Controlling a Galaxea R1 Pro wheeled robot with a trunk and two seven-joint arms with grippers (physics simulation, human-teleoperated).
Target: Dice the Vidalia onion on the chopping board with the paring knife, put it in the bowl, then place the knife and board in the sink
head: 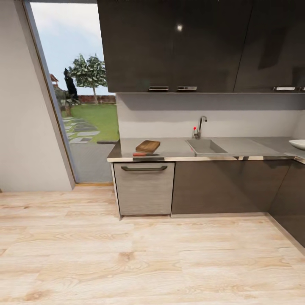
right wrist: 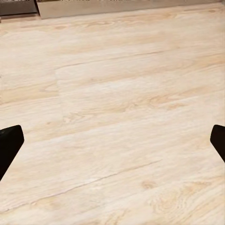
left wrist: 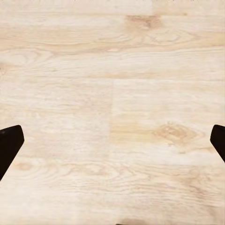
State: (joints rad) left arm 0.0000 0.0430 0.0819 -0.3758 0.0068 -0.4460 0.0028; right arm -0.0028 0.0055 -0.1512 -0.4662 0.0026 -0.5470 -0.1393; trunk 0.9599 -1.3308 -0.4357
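At the far left of the head view a tall glass door (head: 80,106) opens onto a lawn with a tree, set between a pale wall and the kitchen run. Pale wooden floor (head: 148,254) spreads across the whole foreground.

Right of the door the countertop (head: 173,149) begins, grey and glossy with a metal front edge, over a grey appliance front with a dark bar handle (head: 144,168) and dark base cabinets. At its left end lies the chopping board (head: 148,146), brown and flat, angled a little to the counter edge. Just in front of it, touching or nearly so, lies the paring knife (head: 143,154) — red-orange handle to the left, dark blade pointing right along the counter's front edge.

Further right the sink (head: 205,147) is sunk into the worktop, with its curved chrome tap (head: 200,126) and red knob behind the basin. The Vidalia onion cannot be made out inside the basin from this angle. At the far right edge sits the bowl (head: 298,144), white, cut off by the frame. Dark wall cabinets (head: 199,42) hang above.

In both wrist views the floor planks lie below — the left gripper (left wrist: 112,145) and the right gripper (right wrist: 112,145) each show dark fingertips far apart at the picture's sides, spread wide and holding nothing.
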